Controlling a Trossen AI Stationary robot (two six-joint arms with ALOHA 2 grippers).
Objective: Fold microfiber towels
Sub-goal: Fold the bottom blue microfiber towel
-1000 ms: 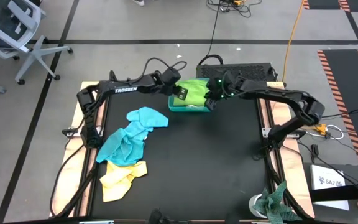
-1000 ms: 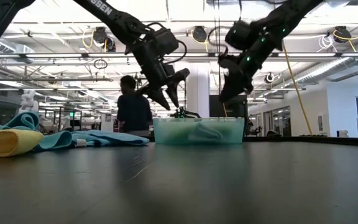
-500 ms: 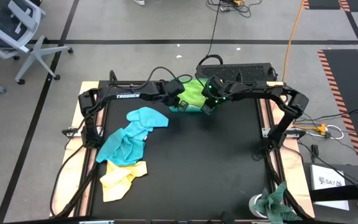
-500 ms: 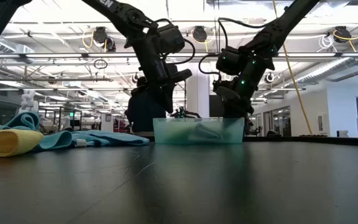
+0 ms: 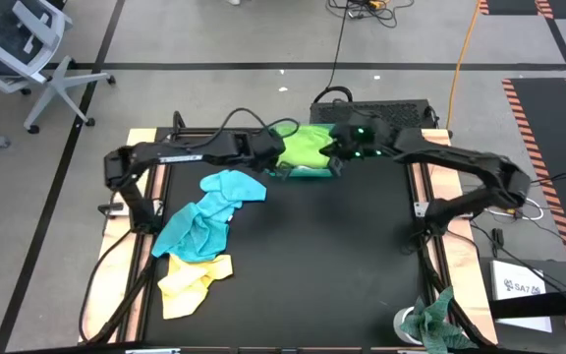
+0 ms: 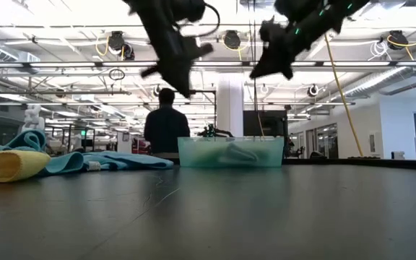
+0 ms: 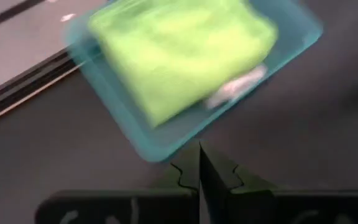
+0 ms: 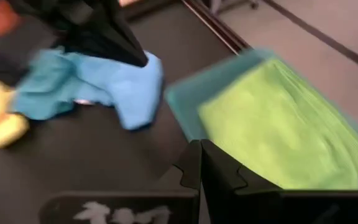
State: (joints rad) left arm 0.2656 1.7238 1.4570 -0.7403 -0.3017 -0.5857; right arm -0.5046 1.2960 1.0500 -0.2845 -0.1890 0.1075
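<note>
A folded lime green towel [image 5: 306, 146] lies in the teal tray [image 5: 303, 175] at the table's far middle; it also shows in the left wrist view [image 7: 179, 56] and the right wrist view [image 8: 284, 137]. My left gripper [image 5: 281, 162] is shut and empty above the tray's left end [image 7: 199, 155]. My right gripper [image 5: 334, 157] is shut and empty above the tray's right end [image 8: 201, 149]. In the low view both hang well above the tray [image 6: 230, 152]. A heap of blue and turquoise towels [image 5: 209, 211] and a yellow towel [image 5: 193, 280] lie crumpled at the table's left.
A mottled green-and-white rag [image 5: 435, 320] lies at the near right corner. A black box [image 5: 371, 110] stands behind the tray at the far edge. A person [image 6: 166, 123] stands in the room beyond the table. The black mat's middle and right [image 5: 342, 256] are bare.
Both grippers dipped toward the tray, then rose well above it with nothing in them. My left gripper has shut. The lime green towel has stayed in the tray.
</note>
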